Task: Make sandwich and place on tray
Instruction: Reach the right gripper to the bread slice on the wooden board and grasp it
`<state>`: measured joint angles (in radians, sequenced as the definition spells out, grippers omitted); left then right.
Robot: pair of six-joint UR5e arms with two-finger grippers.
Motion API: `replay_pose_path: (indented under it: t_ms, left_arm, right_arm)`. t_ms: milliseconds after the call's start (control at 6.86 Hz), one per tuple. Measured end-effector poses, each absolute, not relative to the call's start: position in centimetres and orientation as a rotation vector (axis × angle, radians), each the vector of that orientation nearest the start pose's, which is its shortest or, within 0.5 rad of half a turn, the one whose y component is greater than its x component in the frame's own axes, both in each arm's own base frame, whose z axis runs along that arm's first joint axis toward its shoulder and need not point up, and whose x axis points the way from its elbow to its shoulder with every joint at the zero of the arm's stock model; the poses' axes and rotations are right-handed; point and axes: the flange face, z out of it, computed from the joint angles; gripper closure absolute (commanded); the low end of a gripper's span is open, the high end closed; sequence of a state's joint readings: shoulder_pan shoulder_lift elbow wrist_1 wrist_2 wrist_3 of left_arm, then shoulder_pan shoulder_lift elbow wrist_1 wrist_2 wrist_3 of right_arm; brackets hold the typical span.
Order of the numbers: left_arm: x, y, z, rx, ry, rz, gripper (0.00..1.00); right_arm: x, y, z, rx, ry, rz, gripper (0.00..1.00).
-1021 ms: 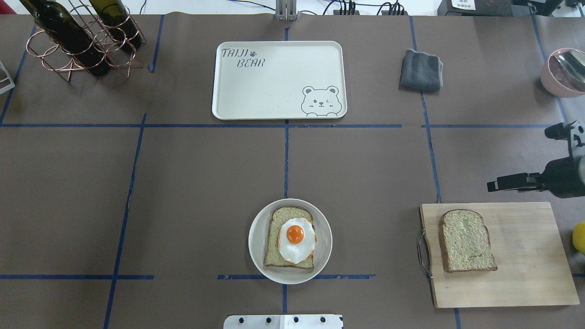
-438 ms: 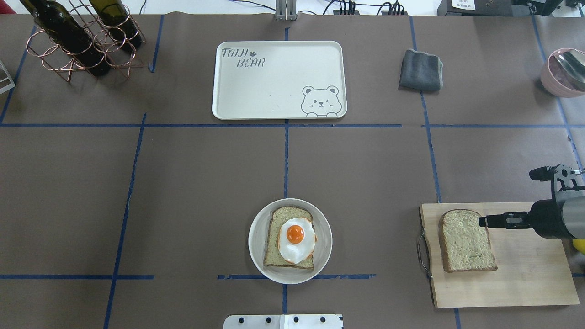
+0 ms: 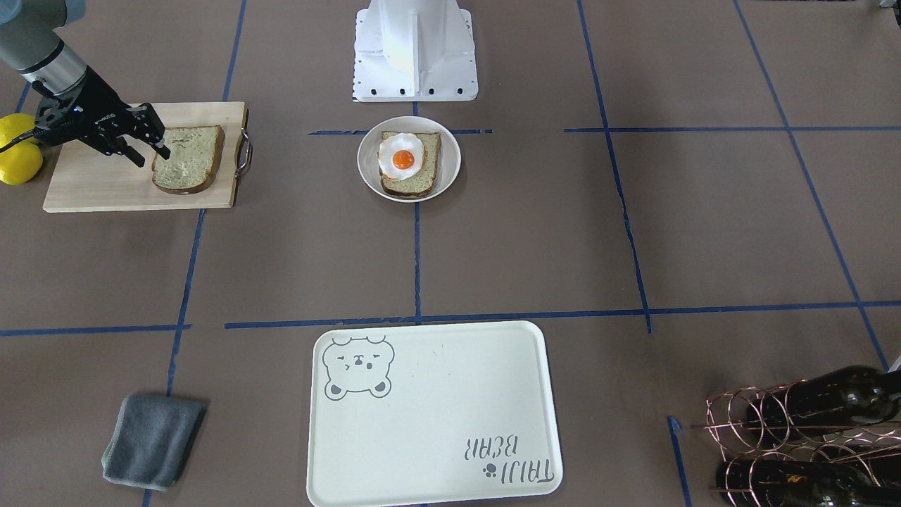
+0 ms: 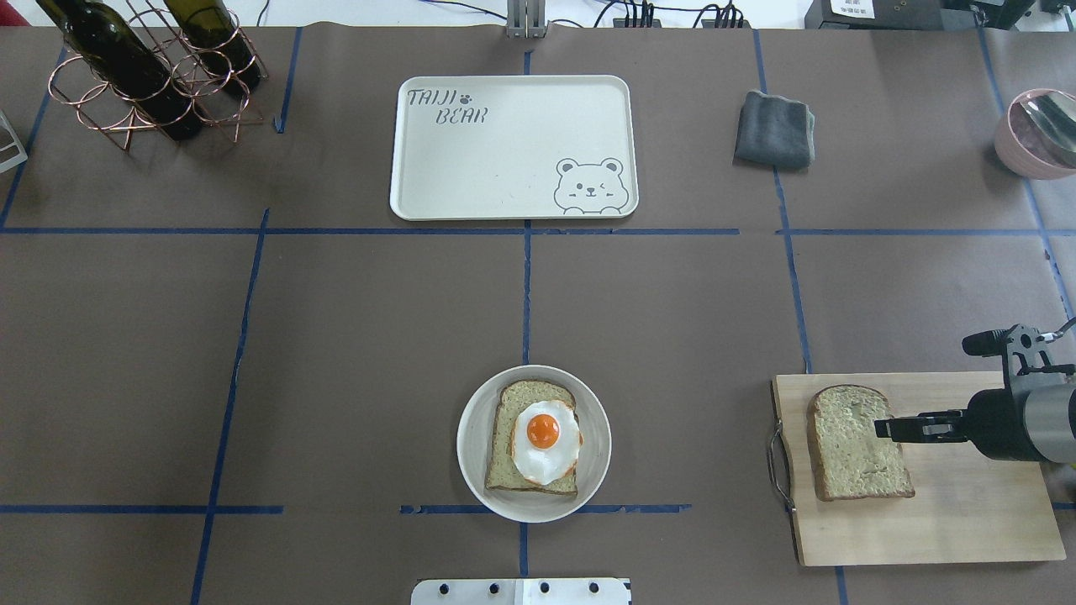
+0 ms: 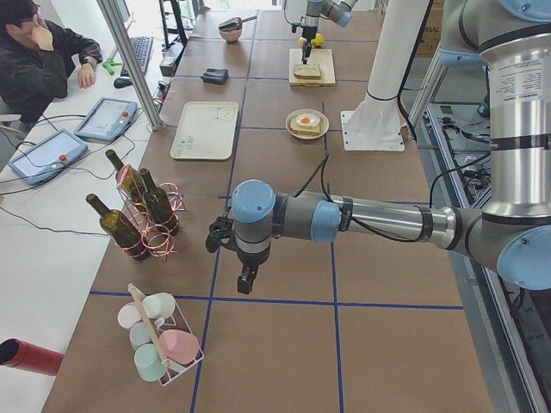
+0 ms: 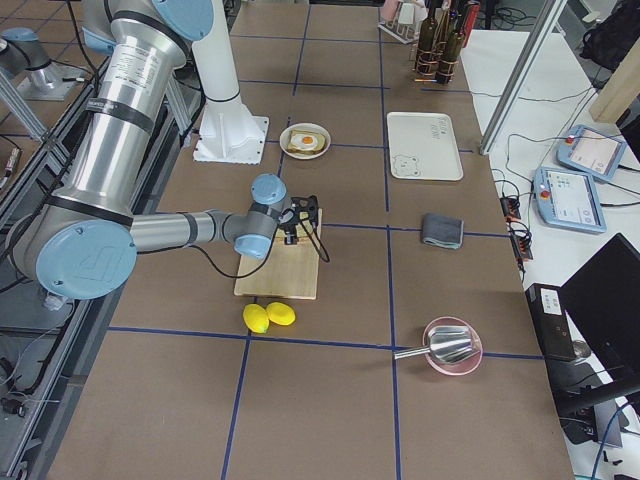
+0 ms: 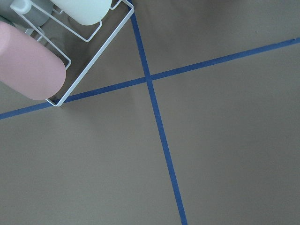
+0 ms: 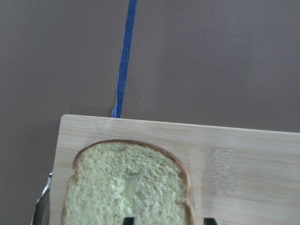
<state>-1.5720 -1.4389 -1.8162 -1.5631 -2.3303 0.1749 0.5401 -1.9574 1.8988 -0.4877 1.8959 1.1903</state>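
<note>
Brown paper covers the surface (image 4: 353, 336). Far left of the cutting board (image 4: 967, 504) hangs the left gripper (image 5: 245, 277); whether its fingers are apart I cannot tell. Closer, still left of the board and farther from the robot, lies the tray (image 4: 513, 143), then the dish (image 4: 466, 445) holding bread (image 4: 503, 454) and egg (image 4: 546, 441). On the board's left half lies the loose slice (image 4: 849, 462), long axis pointing away from the robot. The right gripper (image 4: 881, 429), clearly the nearer, hangs at its right crust, fingers spread, holding nothing.
</note>
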Motion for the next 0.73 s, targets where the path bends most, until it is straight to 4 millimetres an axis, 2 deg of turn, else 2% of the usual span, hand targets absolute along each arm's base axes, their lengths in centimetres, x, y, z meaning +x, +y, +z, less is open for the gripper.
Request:
replay_pose_path:
  t_ms: [292,583,729]
  left_arm:
    - [-6.5,-44.0,60.0,0.168,0.748,0.205,0.0]
    - [-6.6,-44.0,60.0,0.169,0.748,0.205,0.0]
    - [-6.7,-44.0,60.0,0.17,0.748,0.203,0.0]
  right_arm:
    - [-26.4,-27.0,54.9,0.182,-1.023,-0.029,0.48]
    - [-26.4,-27.0,55.5,0.175,-1.01,-0.028,0.65]
    - [-26.5,-27.0,55.5,0.174,-1.009,-0.029,0.94]
